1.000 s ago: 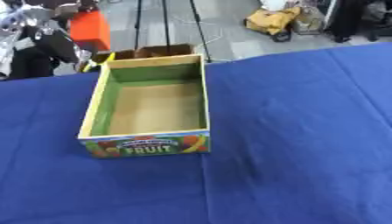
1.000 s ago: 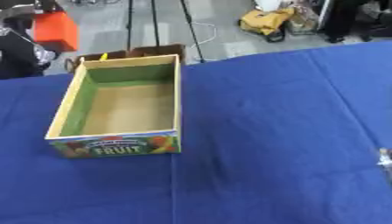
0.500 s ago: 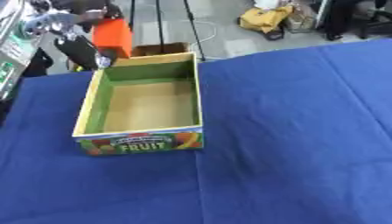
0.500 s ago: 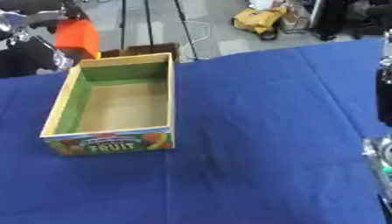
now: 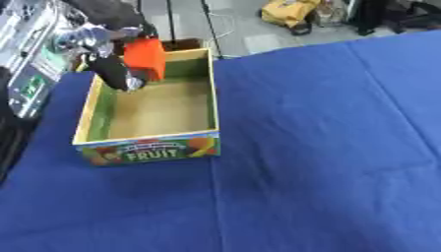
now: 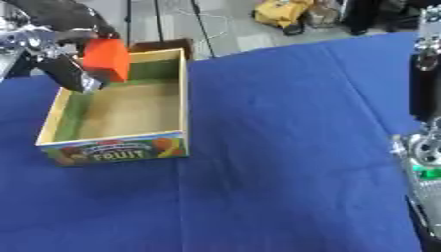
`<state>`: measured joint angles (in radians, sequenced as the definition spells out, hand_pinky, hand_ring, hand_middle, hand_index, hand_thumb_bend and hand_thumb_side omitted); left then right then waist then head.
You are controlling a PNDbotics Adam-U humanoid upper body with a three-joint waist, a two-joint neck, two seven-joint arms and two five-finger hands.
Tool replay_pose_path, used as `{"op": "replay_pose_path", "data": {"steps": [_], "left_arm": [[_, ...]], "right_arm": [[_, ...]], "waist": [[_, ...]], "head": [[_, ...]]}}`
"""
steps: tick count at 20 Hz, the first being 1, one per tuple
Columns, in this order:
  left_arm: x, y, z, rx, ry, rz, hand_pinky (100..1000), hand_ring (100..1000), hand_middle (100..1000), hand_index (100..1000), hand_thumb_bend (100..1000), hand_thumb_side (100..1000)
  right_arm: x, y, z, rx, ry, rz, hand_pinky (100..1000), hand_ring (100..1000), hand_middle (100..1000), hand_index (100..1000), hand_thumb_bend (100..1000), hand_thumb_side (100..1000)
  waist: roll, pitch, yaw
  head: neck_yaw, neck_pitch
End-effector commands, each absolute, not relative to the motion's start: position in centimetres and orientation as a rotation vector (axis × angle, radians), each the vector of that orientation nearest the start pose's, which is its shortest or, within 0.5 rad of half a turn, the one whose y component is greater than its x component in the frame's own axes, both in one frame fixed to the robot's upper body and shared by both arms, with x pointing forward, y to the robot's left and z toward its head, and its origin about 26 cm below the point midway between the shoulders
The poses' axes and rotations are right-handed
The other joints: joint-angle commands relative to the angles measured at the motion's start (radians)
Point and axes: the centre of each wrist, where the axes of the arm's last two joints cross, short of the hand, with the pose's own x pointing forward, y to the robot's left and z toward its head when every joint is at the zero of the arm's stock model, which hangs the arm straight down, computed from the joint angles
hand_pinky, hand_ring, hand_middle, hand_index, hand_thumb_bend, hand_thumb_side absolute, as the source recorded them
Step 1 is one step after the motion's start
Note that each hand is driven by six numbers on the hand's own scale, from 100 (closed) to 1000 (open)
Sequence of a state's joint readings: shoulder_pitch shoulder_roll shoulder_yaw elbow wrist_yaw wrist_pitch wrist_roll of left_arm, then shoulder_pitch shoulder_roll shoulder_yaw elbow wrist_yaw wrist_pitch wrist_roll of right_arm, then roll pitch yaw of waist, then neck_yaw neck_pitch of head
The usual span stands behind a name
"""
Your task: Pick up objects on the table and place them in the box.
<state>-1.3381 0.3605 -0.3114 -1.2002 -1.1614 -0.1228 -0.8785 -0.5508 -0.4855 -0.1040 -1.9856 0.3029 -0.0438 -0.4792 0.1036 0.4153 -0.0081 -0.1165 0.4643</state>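
Note:
An open cardboard box (image 5: 151,150) with "FRUIT" printed on its front wall stands on the blue cloth at the left; its inside looks empty. My left hand (image 5: 110,72) comes in from the upper left and is shut on an orange-red block (image 5: 145,59). It holds the block above the box's far left corner, just over the rim. My right arm (image 6: 425,89) shows as black and silver parts along the right edge of the right eye view, well away from the box. No other loose objects lie on the cloth.
The blue cloth (image 5: 327,128) covers the whole table and has shallow creases. Past the far edge, on the floor, are a yellow bag (image 5: 289,11), thin stand legs (image 6: 158,19) and a brown carton (image 6: 160,45). The grey parts at the left are my left arm.
My left hand has carried the orange-red block from beyond the box's far left corner to over its far end. The right arm has come into view at the right. The camera has shifted.

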Motion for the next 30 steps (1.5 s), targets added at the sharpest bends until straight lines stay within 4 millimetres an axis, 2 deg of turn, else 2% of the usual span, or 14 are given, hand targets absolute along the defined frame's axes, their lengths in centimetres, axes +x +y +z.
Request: {"op": "replay_pose_path", "data": {"steps": [1,9,13,15,17,19,21,26,27,30], "left_arm": [[43.7,12.0,39.1,-1.757,1.651,2.757,478,575,457,483,100,301],[46.4,12.4,35.8,-1.731,1.572,2.939,484,581,463,488,100,309],[47.0,12.4,34.9,-1.718,1.575,2.954,514,618,526,535,100,332],[47.1,12.4,34.8,-1.693,1.584,2.955,592,706,659,684,100,376],[47.1,12.4,34.7,-1.68,1.573,2.951,686,796,758,773,100,376],[46.9,12.3,34.9,-1.685,1.534,2.935,801,907,891,935,100,390],[46.7,12.3,35.2,-1.718,1.485,2.905,883,965,949,991,220,409],[46.0,12.2,36.3,-1.864,1.373,2.776,945,1000,997,1000,497,503],[45.9,12.2,36.6,-1.896,1.356,2.745,951,1000,1000,1000,526,514],[45.2,12.2,37.6,-1.966,1.379,2.626,941,1000,982,996,477,498]], "right_arm": [[30.4,-28.0,30.5,1.065,3.254,0.027,734,688,679,803,251,1000],[30.5,-27.8,30.6,1.041,3.254,0.042,735,689,679,803,249,1000],[30.5,-27.9,30.7,1.043,3.254,0.046,736,689,678,803,248,1000],[30.5,-27.9,30.6,1.043,3.255,0.048,736,689,678,803,249,1000],[30.5,-27.9,30.6,1.042,3.256,0.047,736,689,678,803,249,1000],[30.5,-27.9,30.6,1.043,3.257,0.046,735,688,677,803,250,1000],[30.5,-27.9,30.6,1.043,3.258,0.045,735,688,677,802,251,1000],[30.5,-27.9,30.5,1.041,3.26,0.042,735,688,677,802,254,1000],[30.5,-27.9,30.5,1.041,3.261,0.042,735,689,677,802,254,1000],[30.5,-27.9,30.5,1.041,3.264,0.042,735,689,677,802,255,1000]], "waist": [[-0.005,-0.036,-0.004],[-0.001,-0.032,-0.021],[-0.001,-0.026,-0.026],[0.0,-0.025,-0.026],[0.0,-0.024,-0.026],[0.0,-0.024,-0.025],[0.0,-0.025,-0.025],[-0.002,-0.03,-0.022],[-0.002,-0.031,-0.022],[-0.004,-0.035,-0.02]], "head": [[0.007,-0.006],[0.027,-0.043],[0.031,-0.048],[0.032,-0.046],[0.033,-0.046],[0.033,-0.044],[0.033,-0.043],[0.032,-0.04],[0.032,-0.039],[0.03,-0.035]]}}
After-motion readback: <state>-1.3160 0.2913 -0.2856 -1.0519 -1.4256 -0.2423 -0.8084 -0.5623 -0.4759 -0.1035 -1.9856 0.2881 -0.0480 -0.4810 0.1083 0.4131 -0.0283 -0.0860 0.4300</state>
